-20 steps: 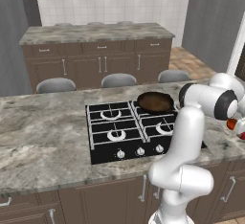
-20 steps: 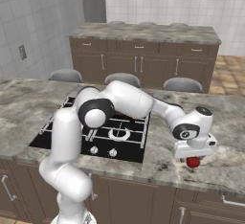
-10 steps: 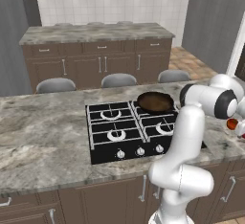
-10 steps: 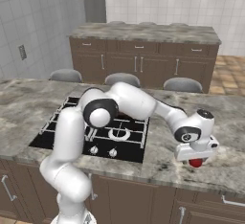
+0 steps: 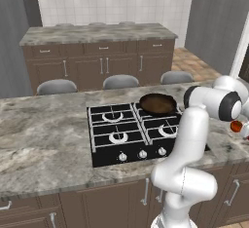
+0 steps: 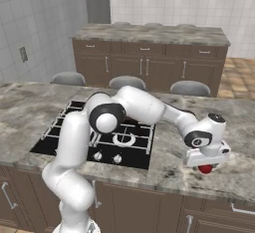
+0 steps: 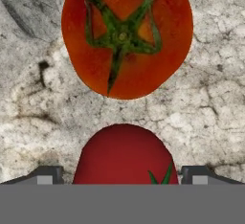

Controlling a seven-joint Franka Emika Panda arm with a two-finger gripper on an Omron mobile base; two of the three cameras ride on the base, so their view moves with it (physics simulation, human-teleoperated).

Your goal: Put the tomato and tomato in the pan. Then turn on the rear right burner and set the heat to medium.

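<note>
Red tomato [image 7: 125, 156] between gripper [image 7: 123, 175] fingertips

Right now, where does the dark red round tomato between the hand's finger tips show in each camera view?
Hand view: dark red round tomato at bottom centre, below the orange-red stemmed tomato.
Right base view: lower right, a red ball under the white hand.
Left base view: a reddish ball at the far right edge; which tomato, I cannot tell.
Shared landmark: the grey marbled counter beneath it.
</note>
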